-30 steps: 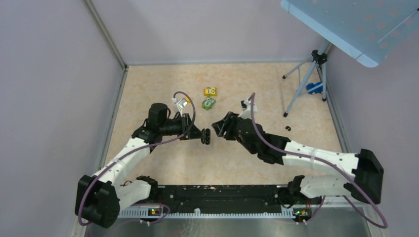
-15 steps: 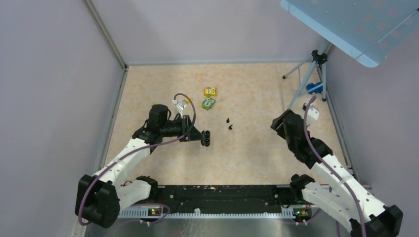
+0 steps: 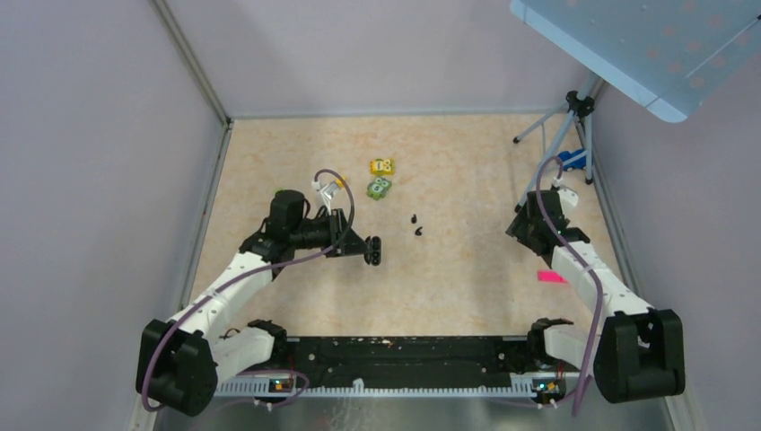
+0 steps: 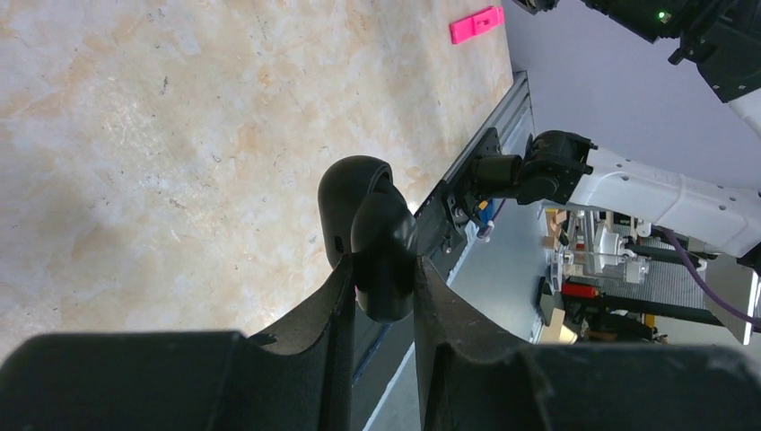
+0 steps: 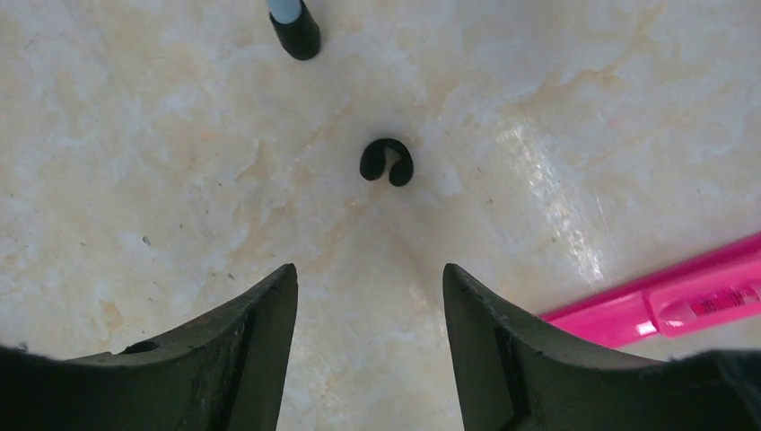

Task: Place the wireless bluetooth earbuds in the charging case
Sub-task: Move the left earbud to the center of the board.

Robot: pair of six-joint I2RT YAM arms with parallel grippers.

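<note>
Left gripper (image 4: 381, 278) pinches the charging case (image 4: 368, 224), seemingly steadying it for loading, both earbuds (image 3: 414, 218) loose just ahead of its tips, while the right gripper (image 5: 369, 269) hangs wide and empty over a C-shaped piece (image 5: 387, 162)

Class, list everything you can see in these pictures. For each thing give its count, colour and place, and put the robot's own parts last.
earbuds: two, black, mid-table, close together
case: one, black, held in the left gripper
yellow block: one, yellow, far centre of table
green block: one, green, just nearer than the yellow block
C-shaped piece: one, black, on the table ahead of the right gripper
pink stick: one, pink, on the table by the right arm
tripod: one, grey and black, far right corner
panel: one, pale blue, overhead at top right
table: one, beige marbled
left gripper: one, black, shut on the case
right gripper: one, black, open and empty
</note>
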